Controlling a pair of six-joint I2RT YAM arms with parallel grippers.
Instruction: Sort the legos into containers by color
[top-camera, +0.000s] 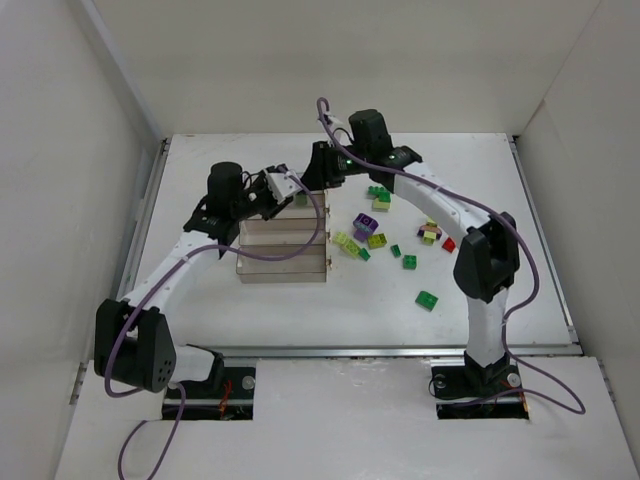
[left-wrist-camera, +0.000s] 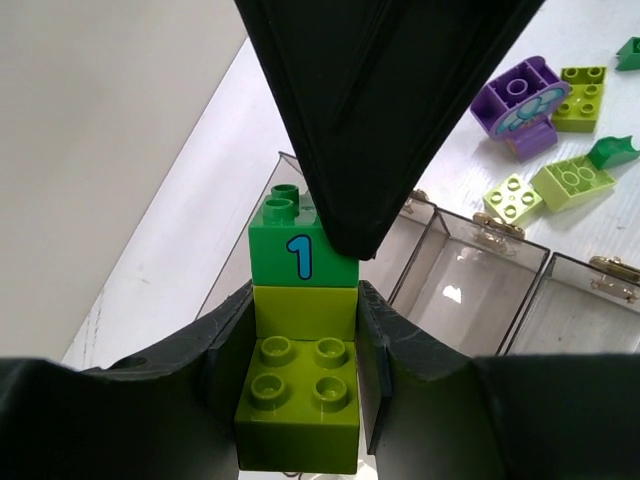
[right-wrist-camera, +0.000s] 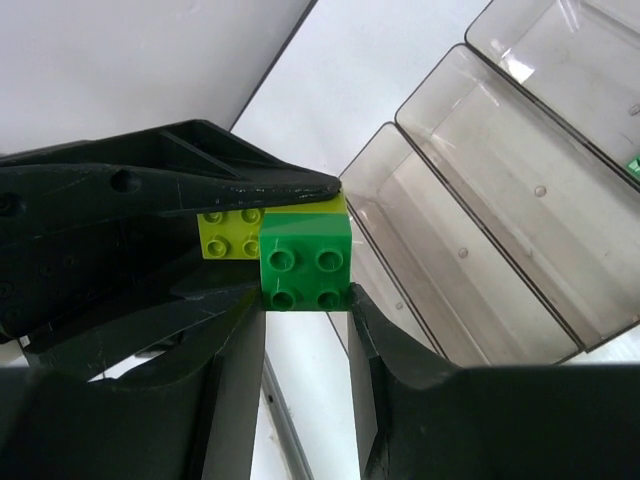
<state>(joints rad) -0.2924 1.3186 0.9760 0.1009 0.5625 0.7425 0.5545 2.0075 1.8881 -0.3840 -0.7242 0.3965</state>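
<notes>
left wrist view: left gripper (left-wrist-camera: 300, 335) pinches a yellow-green studded plastic brick (left-wrist-camera: 297, 400).
right gripper (right-wrist-camera: 305, 300): closed narrowly on the dark green brick (right-wrist-camera: 305, 262) stacked on it.
why: likely pulling the joined pair apart, since the colours differ.
where: over the far side of the clear four-bin plastic tray (right-wrist-camera: 500, 230).
loose legos (top-camera: 365, 222): scattered right of the tray.
</notes>
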